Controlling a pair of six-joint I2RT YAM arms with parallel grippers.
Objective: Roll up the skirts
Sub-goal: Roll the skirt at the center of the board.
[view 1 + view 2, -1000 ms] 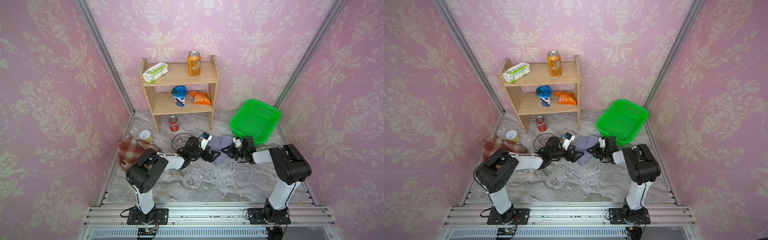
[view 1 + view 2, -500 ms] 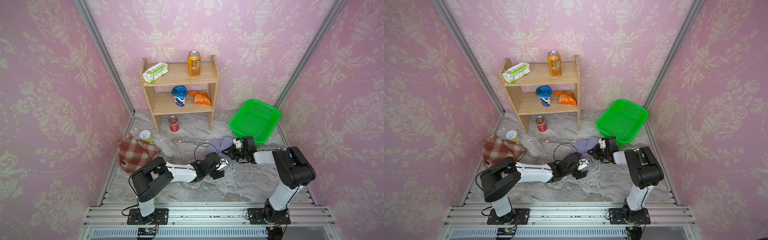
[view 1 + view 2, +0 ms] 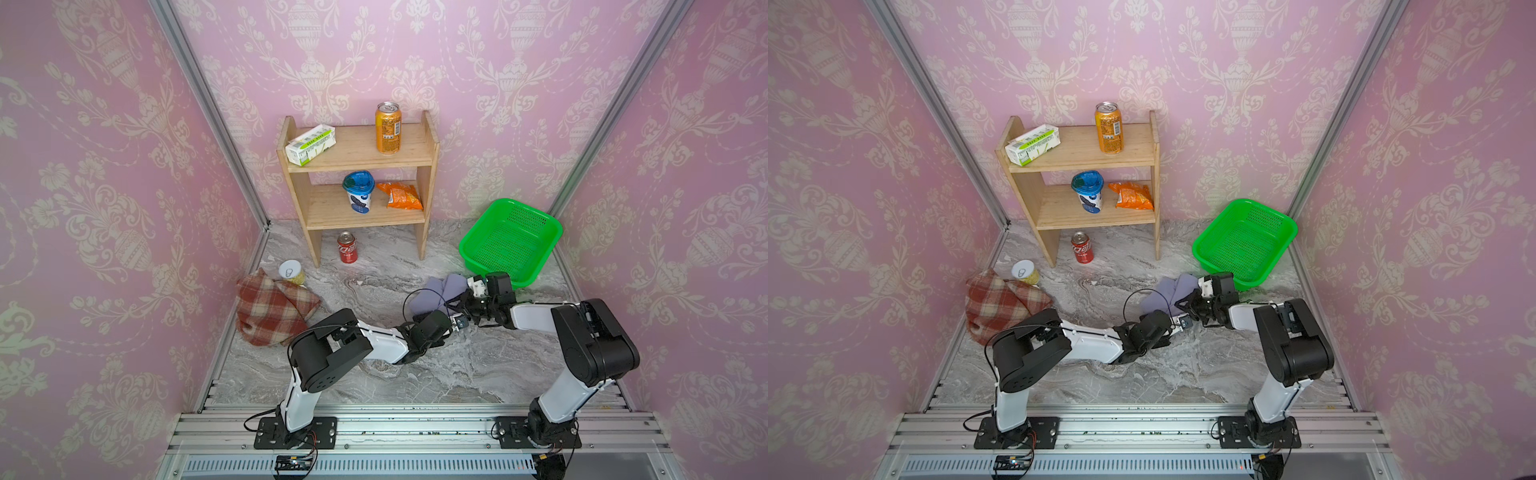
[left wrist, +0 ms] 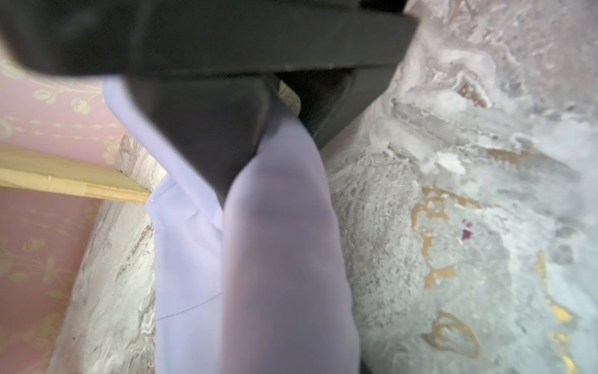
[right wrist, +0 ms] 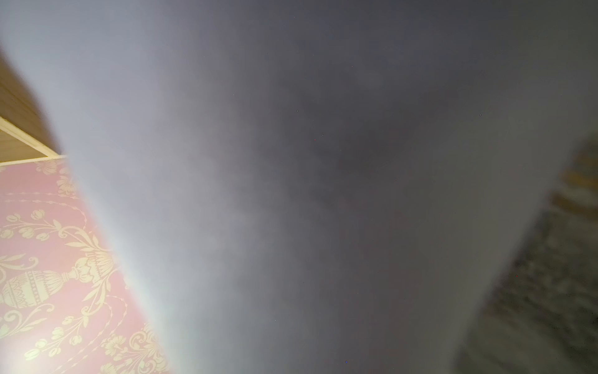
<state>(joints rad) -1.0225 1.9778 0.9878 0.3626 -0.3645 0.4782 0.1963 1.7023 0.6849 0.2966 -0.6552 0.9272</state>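
as both arms (image 3: 382, 345) (image 3: 532, 318) reach low and inward, left tool (image 3: 455, 322) pinches lavender skirt (image 3: 436, 291); right tool (image 3: 461, 305) unclear.

Both top views: fingertips of left gripper (image 3: 457, 323) and right gripper (image 3: 460, 305) are too small to read and buried where they meet the lavender skirt (image 3: 436, 293). Jaws are possibly on cloth, can't confirm. Right wrist view: the skirt sits against the lens, all blur, fingers hidden behind it. Only a cut-off corner of the shelf (image 5: 19, 136) shows. Left wrist view: one finger (image 4: 207, 136) lies on the cloth, the second (image 4: 323, 110) is mostly behind a fold, and the skirt runs off the frame edge. At the left edge of the worktop (image 3: 374, 374), the plaid skirt (image 3: 270, 307) has its near corner behind the left arm (image 3: 328, 357). Yellow can (image 3: 291, 272) label is illegible.
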